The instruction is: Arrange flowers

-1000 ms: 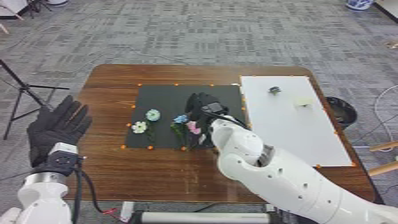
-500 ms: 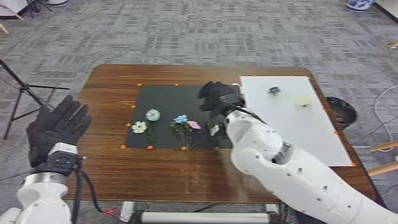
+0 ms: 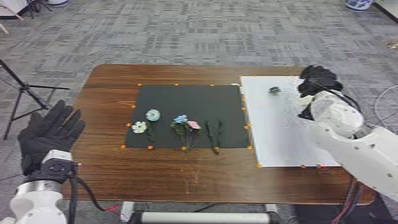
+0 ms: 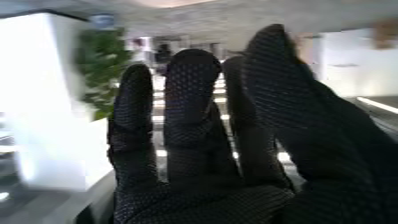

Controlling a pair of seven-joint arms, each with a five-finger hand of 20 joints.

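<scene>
In the head view my right hand (image 3: 320, 81) is over the white board's far right part, away from the flowers. The right wrist view shows the same hand (image 4: 204, 150) open, its fingers extended with nothing held. My left hand (image 3: 51, 134) lies open at the table's left side. On the black mat (image 3: 182, 96) are a pale blue-green flower (image 3: 153, 115), a white flower (image 3: 139, 127), a blue flower (image 3: 180, 119) and a pink flower (image 3: 194, 125), the last two close together. Right of them lie dark green stems (image 3: 214, 137), their blooms hard to tell.
The white board (image 3: 280, 135) carries a small dark object (image 3: 274, 90) left of my right hand. Orange dots mark the borders of mat and board. A tripod (image 3: 27, 89) stands on the floor left of the table.
My right hand has moved from the black mat across to the right over the white board, uncovering the green stems. The left hand has shifted slightly toward the left.
</scene>
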